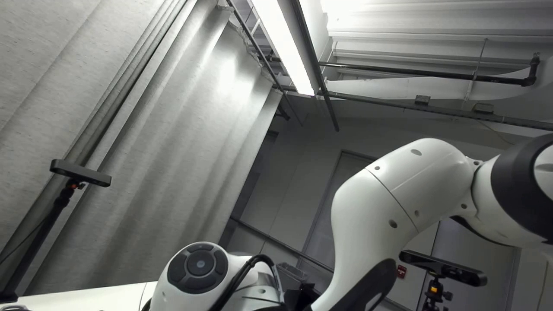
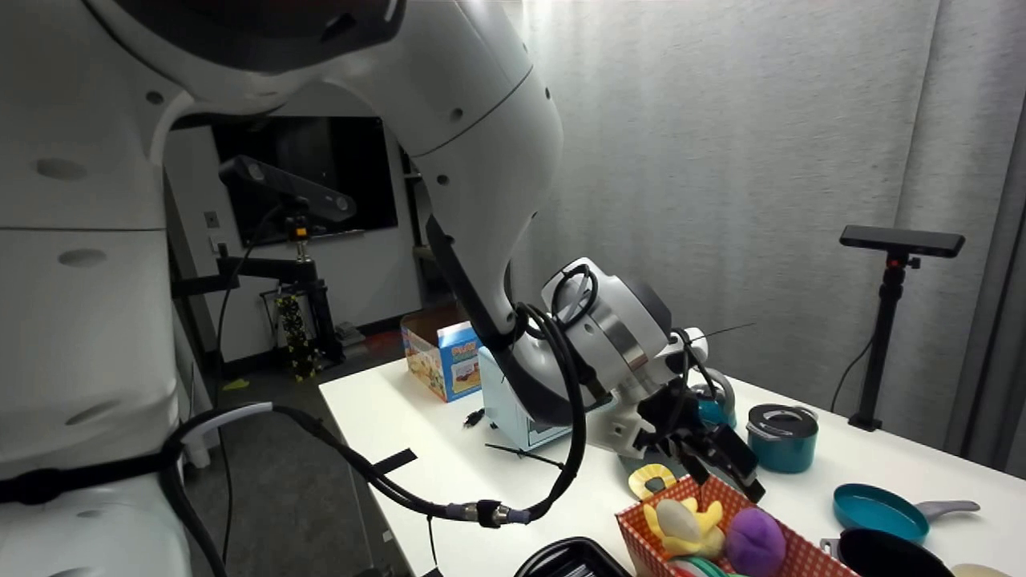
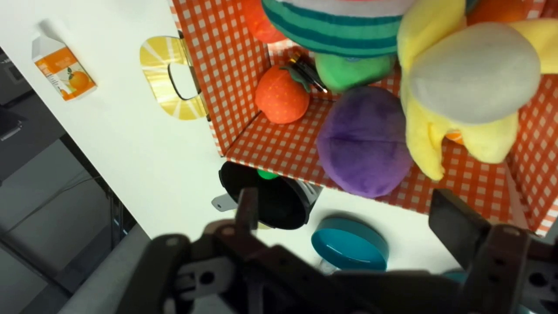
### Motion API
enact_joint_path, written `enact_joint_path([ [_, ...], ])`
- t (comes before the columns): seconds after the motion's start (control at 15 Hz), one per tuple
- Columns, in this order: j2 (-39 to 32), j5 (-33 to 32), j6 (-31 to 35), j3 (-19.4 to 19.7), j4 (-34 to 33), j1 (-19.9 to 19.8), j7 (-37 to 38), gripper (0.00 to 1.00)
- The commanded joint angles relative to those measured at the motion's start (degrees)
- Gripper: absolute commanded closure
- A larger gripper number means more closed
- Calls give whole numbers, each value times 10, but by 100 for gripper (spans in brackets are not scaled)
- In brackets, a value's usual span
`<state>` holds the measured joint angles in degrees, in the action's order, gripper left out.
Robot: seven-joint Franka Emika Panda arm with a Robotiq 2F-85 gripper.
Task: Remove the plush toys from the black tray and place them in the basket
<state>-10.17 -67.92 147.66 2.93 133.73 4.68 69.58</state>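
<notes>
Claw [image 3: 346, 200]: in the wrist view, spread wide apart, with one finger [image 3: 457, 226] toward four o'clock and the second toward seven
Basket [image 3: 209, 61]: in the wrist view, red-checked, reaching from eleven o'clock round to four
Purple toy [image 3: 368, 141]: in the same view, lying in the basket at three o'clock, close to the rim on the claw's side
Yellow toy [image 3: 473, 74]: grey in the middle, in the basket at two o'clock, just beside the purple one
Striped toy [image 3: 335, 32]: in the basket at one o'clock, cut off by the top edge, partly hiding a green toy [image 3: 355, 72]
Strawberry [image 3: 282, 96]: in the basket at twelve o'clock, near a corner
Carton [image 3: 65, 69]: on the table [image 3: 174, 144] at ten o'clock, well apart from the basket
Black pot [image 3: 281, 203]: just outside the basket, between six and seven o'clock
Pan [image 3: 351, 244]: teal, at five o'clock, seen between the fingers
Tray [image 2: 561, 546]: in an exterior view, black, at six o'clock, beside the basket, cut off by the bottom edge, contents unclear
Arm [image 1: 402, 185]: in an exterior view, white, bent, at three o'clock
Curtain [image 1: 142, 108]: grey, at ten o'clock
</notes>
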Motion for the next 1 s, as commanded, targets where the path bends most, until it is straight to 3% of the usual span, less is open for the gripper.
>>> enact_joint_path([
  [0.0,47,25,-11,-14,26,-9,-5,0],
  [0.47,116,154,-67,-28,108,-9,-77,0],
  [0.93,145,340,-80,-29,176,-12,-188,0],
])
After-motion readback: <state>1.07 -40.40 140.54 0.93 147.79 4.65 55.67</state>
